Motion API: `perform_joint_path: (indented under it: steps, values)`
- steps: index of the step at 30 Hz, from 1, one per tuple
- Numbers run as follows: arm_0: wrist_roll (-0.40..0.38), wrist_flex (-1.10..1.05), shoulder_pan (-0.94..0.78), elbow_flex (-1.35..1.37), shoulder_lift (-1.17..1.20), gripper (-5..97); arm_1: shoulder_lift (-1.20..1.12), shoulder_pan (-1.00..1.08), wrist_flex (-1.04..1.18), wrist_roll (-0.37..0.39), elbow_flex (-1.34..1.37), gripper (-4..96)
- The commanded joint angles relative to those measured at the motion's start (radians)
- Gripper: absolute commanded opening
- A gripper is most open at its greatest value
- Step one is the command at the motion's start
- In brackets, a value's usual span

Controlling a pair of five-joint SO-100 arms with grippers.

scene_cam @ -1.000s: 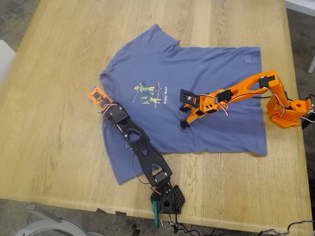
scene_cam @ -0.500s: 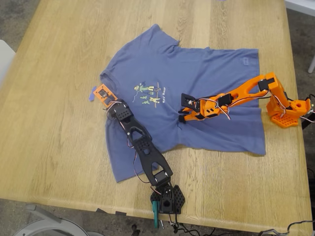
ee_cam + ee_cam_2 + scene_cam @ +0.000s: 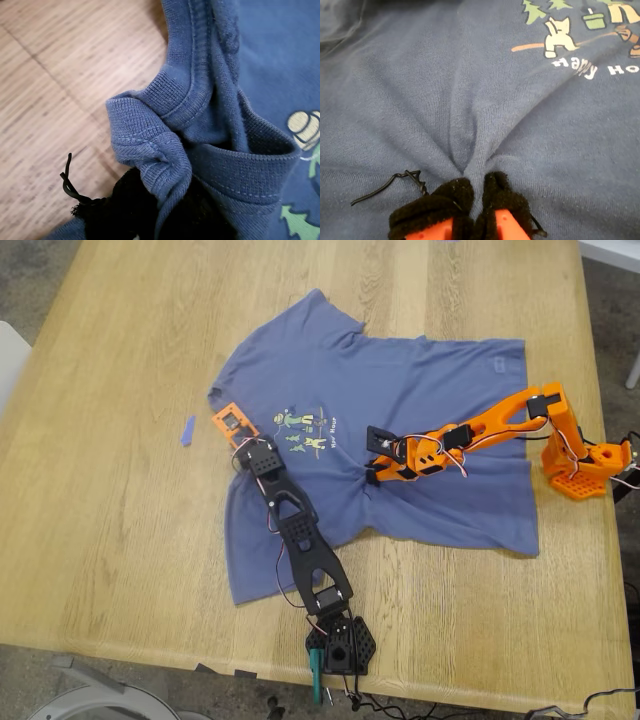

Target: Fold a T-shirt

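The slate-blue T-shirt (image 3: pixel 420 390) lies spread on the wooden table (image 3: pixel 110 540), print (image 3: pixel 305 430) facing up. My first gripper (image 3: pixel 232 424), orange-jawed on the black arm, is shut on the ribbed collar (image 3: pixel 150 130), which bunches over its black pads (image 3: pixel 125 205). My second gripper (image 3: pixel 372 476), on the orange arm, is shut on a pinch of chest fabric (image 3: pixel 472 145) just below the print. Creases fan out from its black-padded fingertips (image 3: pixel 505 195).
A small blue scrap of tape (image 3: pixel 187 430) lies on bare wood at the exterior view's left of the collar. The black arm's base (image 3: pixel 340 645) sits at the near table edge. The orange arm's base (image 3: pixel 585 468) stands at the exterior view's right edge.
My first gripper has moved toward the exterior view's right, dragging the collar inward and uncovering the blue tape scrap. My second gripper has kept its pinch in about the same place.
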Motion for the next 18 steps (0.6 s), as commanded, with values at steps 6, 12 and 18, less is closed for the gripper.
perform_joint_path:
  steps: [6,12,18]
  values:
    - [-0.009,0.057,0.080,-0.012,0.216,0,0.118,0.074,0.080,-0.009,-0.041,0.0]
    - [-0.003,0.158,0.101,-0.012,0.291,0,0.239,0.114,0.213,-0.014,0.025,0.0]
    - [0.000,0.238,0.147,-0.015,0.347,0,0.304,0.150,0.350,-0.017,0.005,0.0]
